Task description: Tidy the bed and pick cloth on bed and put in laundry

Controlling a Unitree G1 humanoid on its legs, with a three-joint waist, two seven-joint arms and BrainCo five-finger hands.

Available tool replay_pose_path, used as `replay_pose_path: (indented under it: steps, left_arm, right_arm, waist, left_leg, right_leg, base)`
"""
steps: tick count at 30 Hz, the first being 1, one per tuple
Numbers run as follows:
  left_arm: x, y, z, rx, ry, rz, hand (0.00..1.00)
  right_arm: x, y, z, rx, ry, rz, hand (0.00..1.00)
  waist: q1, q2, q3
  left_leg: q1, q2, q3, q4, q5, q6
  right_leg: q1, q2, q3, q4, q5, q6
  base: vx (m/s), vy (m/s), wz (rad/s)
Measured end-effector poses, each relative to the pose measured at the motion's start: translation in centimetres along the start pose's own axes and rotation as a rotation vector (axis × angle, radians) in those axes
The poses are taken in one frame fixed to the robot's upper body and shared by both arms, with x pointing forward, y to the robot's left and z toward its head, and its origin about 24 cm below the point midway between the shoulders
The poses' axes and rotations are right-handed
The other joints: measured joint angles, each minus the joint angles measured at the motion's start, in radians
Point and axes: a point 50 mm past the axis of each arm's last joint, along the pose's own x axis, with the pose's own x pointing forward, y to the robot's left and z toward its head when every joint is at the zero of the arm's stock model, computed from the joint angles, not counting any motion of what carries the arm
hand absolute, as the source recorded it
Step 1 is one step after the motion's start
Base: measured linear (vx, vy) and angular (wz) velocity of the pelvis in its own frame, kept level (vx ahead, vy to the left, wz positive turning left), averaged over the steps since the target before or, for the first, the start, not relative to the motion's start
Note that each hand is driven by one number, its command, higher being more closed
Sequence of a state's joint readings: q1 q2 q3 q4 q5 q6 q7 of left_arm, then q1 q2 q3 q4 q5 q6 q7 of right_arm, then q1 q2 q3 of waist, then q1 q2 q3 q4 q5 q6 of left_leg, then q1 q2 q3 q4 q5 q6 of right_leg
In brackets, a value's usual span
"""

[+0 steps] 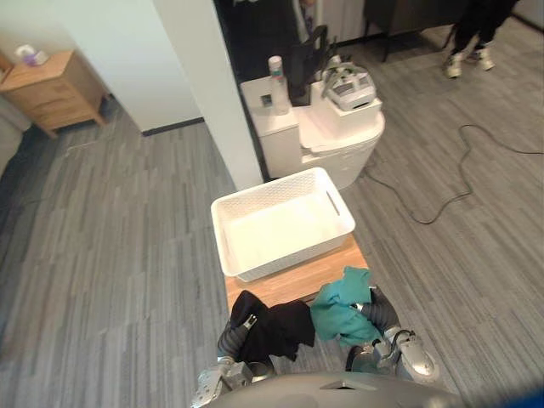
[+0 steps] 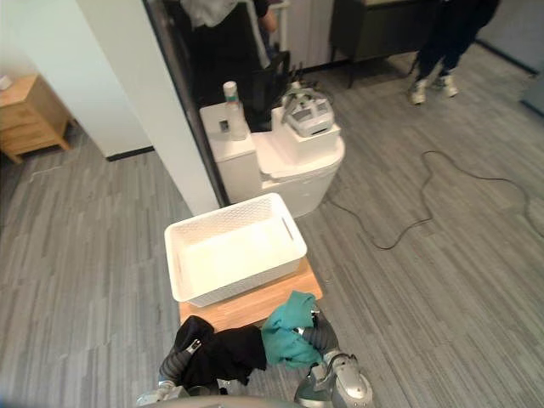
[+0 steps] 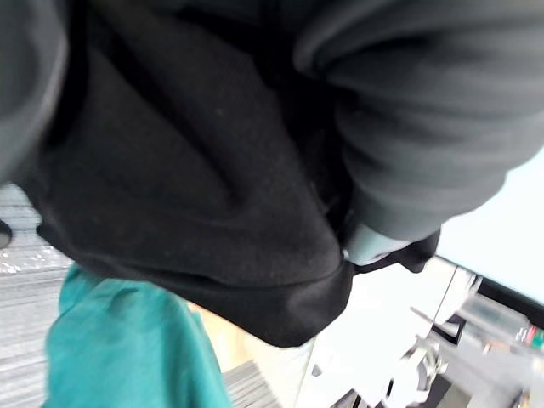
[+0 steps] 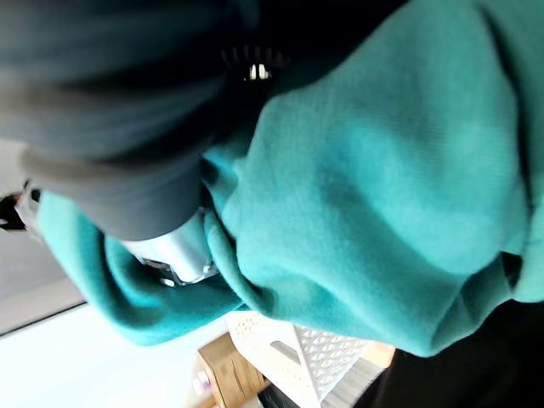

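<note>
- Two soft garments hang side by side at the near edge of a small wooden table [image 1: 299,283]: a black cloth [image 1: 276,330] on the robot's left and a teal cloth [image 1: 340,308] on its right, their edges touching.
- The black cloth is matte and thick and falls in heavy, rounded folds. It drapes over the left hand [image 3: 372,245], which is buried in the fabric, so I cannot tell how far open that hand is.
- The teal cloth has a fine knitted, fleecy surface and is bunched into a loose, crumpled lump. It wraps around the right hand [image 4: 174,252], and I cannot tell how far that hand is closed either.
- A white plastic basket [image 1: 297,253] sits on the far part of the table, just beyond both cloths. It is rectangular with rounded corners, lattice-perforated walls and a slot handle in its short side.
- The table top is smooth, pale-brown wood with a straight edge.
- Grey plank-patterned floor [image 1: 110,255] surrounds the table.
- Beyond the basket stands a glossy white rounded unit [image 1: 327,140] carrying a slim bottle [image 1: 278,85] and a silver-grey device [image 1: 350,85].
- A white pillar [image 1: 212,93] rises beside that unit, with a light wooden nightstand [image 1: 55,89] further to the left.
- A person's legs [image 1: 472,38] stand at the far right.
</note>
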State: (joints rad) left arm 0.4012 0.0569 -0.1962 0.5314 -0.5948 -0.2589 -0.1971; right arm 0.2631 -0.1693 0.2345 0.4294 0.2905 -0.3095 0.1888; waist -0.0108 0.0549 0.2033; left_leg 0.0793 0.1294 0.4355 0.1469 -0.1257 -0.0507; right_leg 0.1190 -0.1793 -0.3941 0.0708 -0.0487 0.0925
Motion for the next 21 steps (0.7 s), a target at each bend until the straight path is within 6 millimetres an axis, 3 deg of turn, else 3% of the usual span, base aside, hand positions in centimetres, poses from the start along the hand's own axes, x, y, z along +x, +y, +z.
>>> replay_pose_path:
  steps: [3,6,7,8,9,11,13,15,16,17,19,21]
  left_arm:
    - [-0.1,0.6,0.6,0.045,0.0,-0.004,1.0]
    - [-0.1,0.7,0.7,0.054,0.01,-0.001,1.0]
    - [-0.1,0.6,0.7,0.058,0.014,-0.007,1.0]
    - [0.0,0.4,0.8,0.068,0.019,-0.017,1.0]
    - [0.2,-0.1,0.6,0.067,0.033,-0.031,1.0]
    - [0.2,-0.4,0.6,0.126,0.049,-0.067,1.0]
    - [0.2,-0.2,0.9,0.146,0.058,-0.073,1.0]
    - [0.4,0.0,1.3,0.162,0.056,-0.075,1.0]
    - [0.5,0.0,1.4,0.162,0.054,-0.076,1.0]
    - [0.7,0.2,1.7,0.17,0.053,-0.076,1.0]
    - [0.7,0.2,1.6,0.165,0.063,-0.076,1.0]
    - [0.6,0.6,1.7,0.158,0.06,-0.062,1.0]
  right_arm:
    - [0.4,1.3,0.3,0.003,-0.012,0.039,1.0]
    - [0.8,1.8,0.4,0.004,-0.017,0.035,1.0]
    - [0.8,1.9,0.4,0.003,-0.011,0.032,1.0]
    - [0.8,1.9,0.3,0.004,-0.007,0.022,1.0]
    - [0.8,1.8,0.3,0.005,-0.006,0.005,1.0]
    - [0.2,1.9,0.0,0.019,-0.005,-0.029,1.0]
    - [-0.5,1.9,-0.5,0.029,0.005,-0.061,1.0]
    - [-0.2,2.3,-0.1,0.04,-0.024,-0.061,1.0]
    - [-0.1,2.3,0.1,0.04,-0.034,-0.059,1.0]
    - [0.1,2.6,0.2,0.049,-0.046,-0.058,1.0]
    - [0.1,2.5,0.4,0.046,-0.058,-0.06,1.0]
    - [0.2,2.6,0.6,0.038,-0.07,-0.046,1.0]
  waist:
    - [0.026,-0.044,-0.018]
    - [0.023,-0.053,-0.024]
    - [0.022,-0.053,-0.023]
    - [0.014,-0.056,-0.019]
    - [0.0,-0.063,-0.014]
    - [-0.009,-0.08,-0.005]
    - [-0.022,-0.096,-0.006]
    - [-0.028,-0.104,-0.008]
    - [-0.028,-0.105,-0.008]
    - [-0.029,-0.122,-0.016]
    - [-0.031,-0.096,-0.023]
    - [-0.028,-0.092,-0.026]
  left_leg:
    - [0.025,-0.052,-0.028,-0.079,0.029,0.015]
    - [0.031,-0.059,-0.036,-0.083,0.028,0.016]
    - [0.039,-0.063,-0.036,-0.089,0.028,0.018]
    - [0.053,-0.069,-0.039,-0.104,0.022,0.022]
    - [0.067,-0.076,-0.06,-0.109,0.018,0.027]
    - [0.097,-0.085,-0.084,-0.11,0.008,0.03]
    - [0.12,-0.092,-0.111,-0.11,0.004,0.032]
    - [0.104,-0.086,-0.12,-0.104,0.015,0.029]
    - [0.094,-0.084,-0.123,-0.099,0.017,0.027]
    - [0.08,-0.084,-0.137,-0.091,0.018,0.019]
    - [0.078,-0.054,-0.145,-0.108,0.032,-0.002]
    - [0.08,-0.036,-0.142,-0.116,0.04,-0.016]
  right_leg:
    - [0.033,-0.016,0.001,-0.065,0.005,0.011]
    - [0.044,-0.02,-0.002,-0.053,0.0,0.009]
    - [0.026,-0.03,-0.002,-0.002,-0.022,0.007]
    - [-0.015,-0.058,-0.001,0.127,-0.07,0.014]
    - [-0.082,-0.097,0.021,0.311,-0.102,-0.004]
    - [-0.167,-0.144,0.095,0.532,-0.096,-0.007]
    - [-0.178,-0.176,0.121,0.612,-0.096,-0.012]
    - [-0.177,-0.166,0.135,0.536,-0.165,-0.027]
    - [-0.176,-0.16,0.138,0.479,-0.159,-0.03]
    - [-0.153,-0.133,0.16,0.374,-0.116,-0.025]
    - [-0.101,-0.083,0.166,0.266,-0.099,-0.003]
    - [-0.054,-0.048,0.158,0.17,-0.089,0.013]
  base:
    - [0.16,0.096,0.38]
    - [0.11,0.022,0.11]
    - [0.06,0.033,0.03]
    - [-0.01,0.05,0.15]
    - [-0.03,0.046,0.27]
    - [-0.03,-0.005,0.38]
    - [0.03,-0.039,0.35]
    - [0.06,-0.064,0.26]
    - [0.02,-0.09,0.24]
    - [0.0,-0.079,0.17]
    - [0.03,-0.121,0.06]
    - [0.01,-0.126,-0.09]
